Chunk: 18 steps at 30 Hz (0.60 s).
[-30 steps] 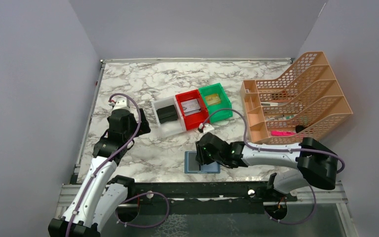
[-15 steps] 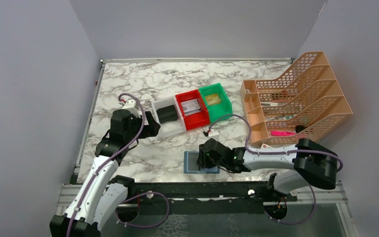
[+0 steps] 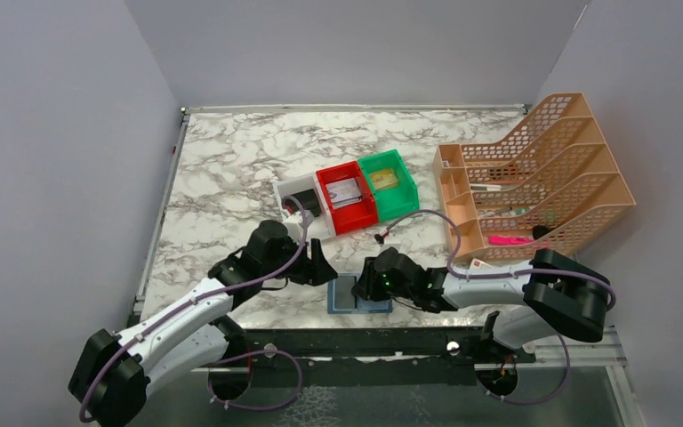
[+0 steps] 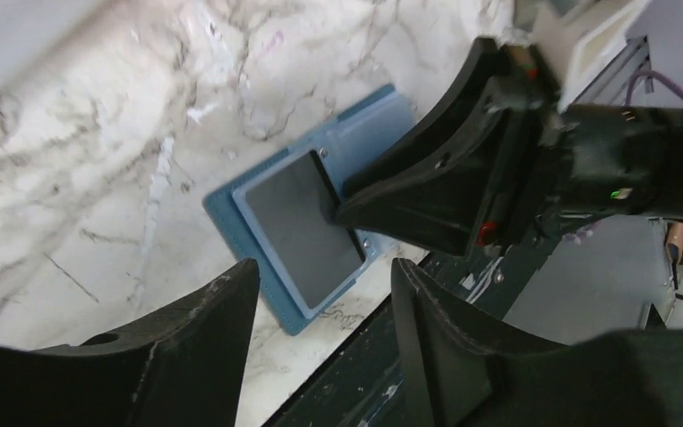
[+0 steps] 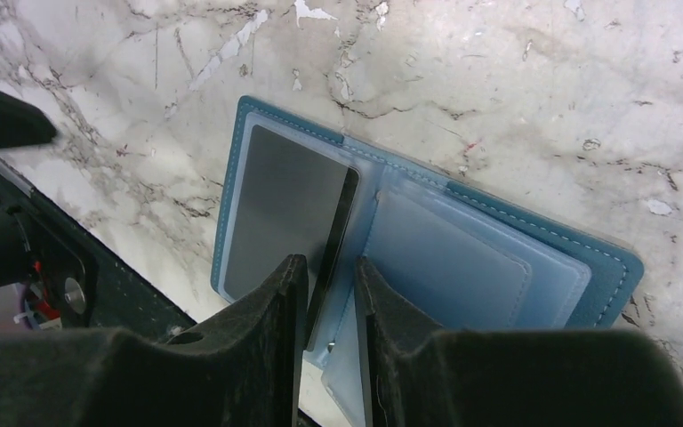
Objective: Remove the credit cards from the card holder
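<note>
The teal-blue card holder (image 3: 361, 294) lies open near the table's front edge. It also shows in the left wrist view (image 4: 372, 124) and the right wrist view (image 5: 462, 258). A dark grey card (image 5: 285, 213) sits in its left pocket with its right edge tilted up; the card shows in the left wrist view too (image 4: 302, 222). My right gripper (image 5: 330, 264) is over the holder's fold, its narrow jaws part open around that raised card edge; it shows from above (image 3: 367, 286). My left gripper (image 3: 324, 268) is open and empty, just left of the holder, looking down on it (image 4: 325, 271).
White (image 3: 301, 206), red (image 3: 347, 197) and green (image 3: 389, 183) bins stand in a row behind the holder. An orange mesh file rack (image 3: 534, 173) stands at the right. The black front rail (image 3: 365, 338) runs just below the holder.
My left arm has swung from the table's left side to right beside the holder. My right gripper has shifted slightly towards the front edge over the holder.
</note>
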Motion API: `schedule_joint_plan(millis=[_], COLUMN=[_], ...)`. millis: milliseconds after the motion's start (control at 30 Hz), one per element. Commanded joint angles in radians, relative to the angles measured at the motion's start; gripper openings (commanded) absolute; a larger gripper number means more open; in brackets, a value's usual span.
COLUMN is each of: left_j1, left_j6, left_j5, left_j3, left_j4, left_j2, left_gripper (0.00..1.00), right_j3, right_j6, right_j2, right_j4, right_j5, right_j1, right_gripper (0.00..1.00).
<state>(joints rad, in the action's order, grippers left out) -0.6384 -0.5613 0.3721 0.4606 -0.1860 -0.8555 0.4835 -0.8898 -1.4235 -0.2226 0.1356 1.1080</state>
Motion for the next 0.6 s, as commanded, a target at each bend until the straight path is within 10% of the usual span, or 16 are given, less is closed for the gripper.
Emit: schedule_joint_plan(millis=[0,567], left_j1=[-0.076,-0.225], left_j6=[-0.104,-0.141], left_j5=[-0.071,-0.161], left_j3=[-0.068,-0.060], left_j4=[0.126,0.194], left_j2=[-0.047,-0.239], left_gripper=[0.57,0.54], right_j3=[-0.043,-0.079], right_j6=[-0.032,-0.045], right_j2=[0.017,0.035], right_j4=[-0.014,-0.030], right_j5=[-0.008,-0.011], right_j1=[-0.005,-0.007], right_gripper=[0.30,0.33])
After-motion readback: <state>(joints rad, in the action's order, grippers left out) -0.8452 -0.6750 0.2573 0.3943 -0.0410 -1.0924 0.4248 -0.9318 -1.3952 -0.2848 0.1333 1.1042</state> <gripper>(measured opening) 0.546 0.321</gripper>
